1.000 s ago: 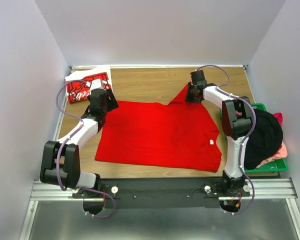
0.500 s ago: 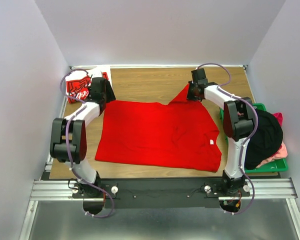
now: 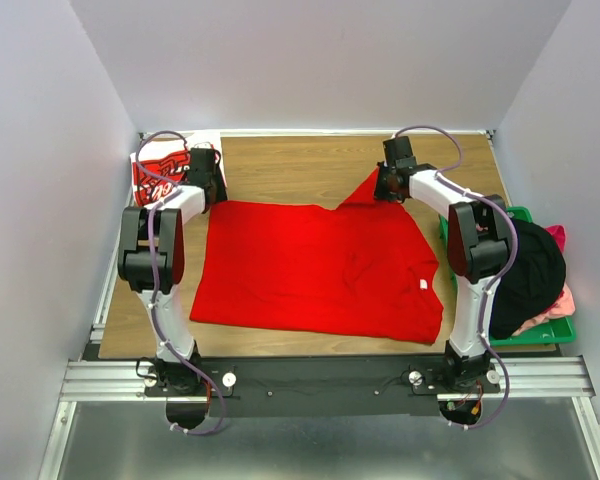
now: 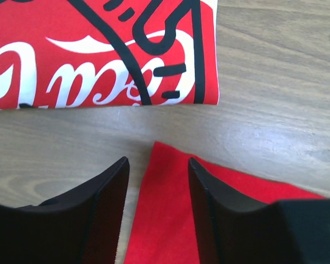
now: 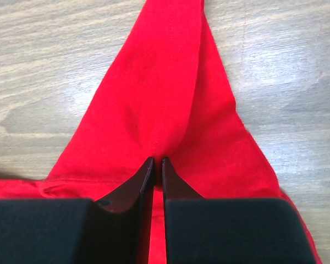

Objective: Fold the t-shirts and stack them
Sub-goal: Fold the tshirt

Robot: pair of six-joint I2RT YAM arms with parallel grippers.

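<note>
The plain red t-shirt lies spread flat on the wooden table. Its far-left corner sits between the fingers of my left gripper, which is open and straddles the cloth without pinching it. My right gripper is shut on a raised fold of the shirt's far-right sleeve. The white t-shirt with a red print and white script lettering lies folded at the far-left corner of the table, just beyond my left gripper. In the top view my right gripper is at the sleeve's peak.
A green crate holding dark and pink clothes stands off the table's right edge, beside the right arm. White walls close in the table on the left, back and right. Bare wood shows beyond the shirt.
My left arm has swung toward the far left, to the shirt's corner, and its jaws have narrowed. My right gripper has closed on the sleeve fold without shifting place.
</note>
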